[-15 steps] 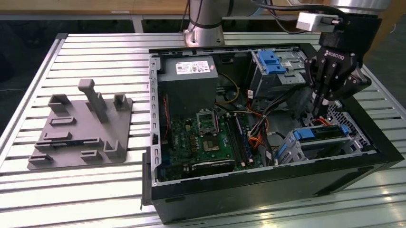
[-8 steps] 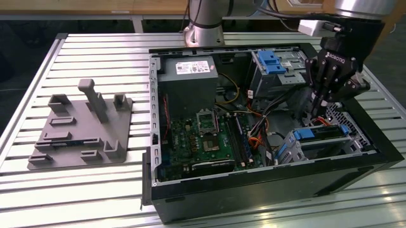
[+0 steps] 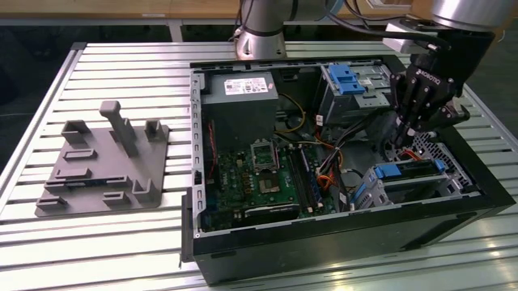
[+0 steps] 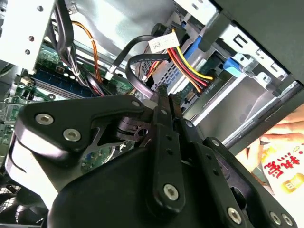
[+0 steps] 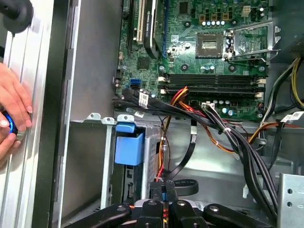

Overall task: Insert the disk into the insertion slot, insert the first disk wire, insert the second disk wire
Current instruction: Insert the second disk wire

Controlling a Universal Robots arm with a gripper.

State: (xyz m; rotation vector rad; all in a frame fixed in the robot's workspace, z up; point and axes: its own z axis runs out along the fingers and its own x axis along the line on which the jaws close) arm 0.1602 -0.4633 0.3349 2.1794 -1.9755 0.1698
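Note:
The disk (image 3: 409, 171), framed in its blue carrier, lies inside the insertion slot (image 3: 421, 194), the low grey bay at the exterior view's right of the black case. The carrier's blue tab (image 5: 128, 148) (image 4: 234, 64) appears in both wrist views. My gripper (image 3: 411, 130) hangs just above and behind the disk. Its fingers (image 4: 164, 97) (image 5: 164, 191) are shut on the end of a flat black wire (image 4: 135, 71) (image 5: 186, 156) that loops away from them. A red, yellow and black wire bundle (image 4: 187, 64) runs down to a connector at the disk's edge.
A taller metal cage with a blue ribbed latch (image 3: 346, 79) stands at the back of the case. The motherboard (image 3: 259, 176) and loose cable bundles (image 5: 247, 152) fill the middle. A grey fixture plate (image 3: 97, 170) lies on the slatted table. A person's hand (image 5: 12, 114) rests outside the case wall.

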